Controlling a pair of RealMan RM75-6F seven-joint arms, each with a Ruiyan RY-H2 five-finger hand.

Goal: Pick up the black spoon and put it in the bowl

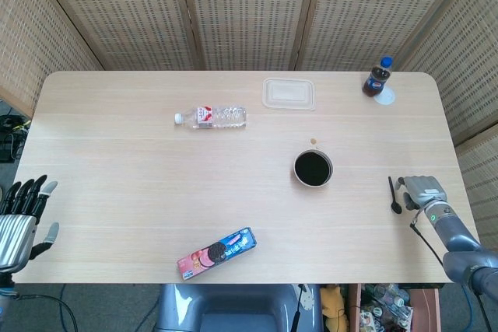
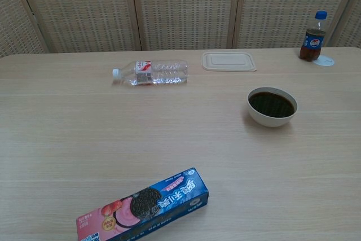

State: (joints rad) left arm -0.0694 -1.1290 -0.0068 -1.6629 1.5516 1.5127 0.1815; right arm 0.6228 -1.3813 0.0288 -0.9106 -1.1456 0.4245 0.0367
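One black spoon (image 1: pixel 393 194) lies beside right hand (image 1: pixel 421 190).

I take the bowl (image 1: pixel 313 169) as my landmark. Between it and the table's right edge (image 1: pixel 459 192) I see bare tabletop, broken only by the black spoon (image 1: pixel 394 195) lying well to the bowl's right, just beside my right hand (image 1: pixel 422 191); nothing stands across that stretch. Behind the bowl sits a flat plastic lid (image 1: pixel 289 92), low and well apart. Far behind it to the right stands a cola bottle (image 1: pixel 377 77), upright, the only tall thing on that side. Left and behind lies a water bottle (image 1: pixel 212 117) on its side. Left and toward me lies a cookie box (image 1: pixel 216 253). Around the bowl's rim I see open wood on every side.
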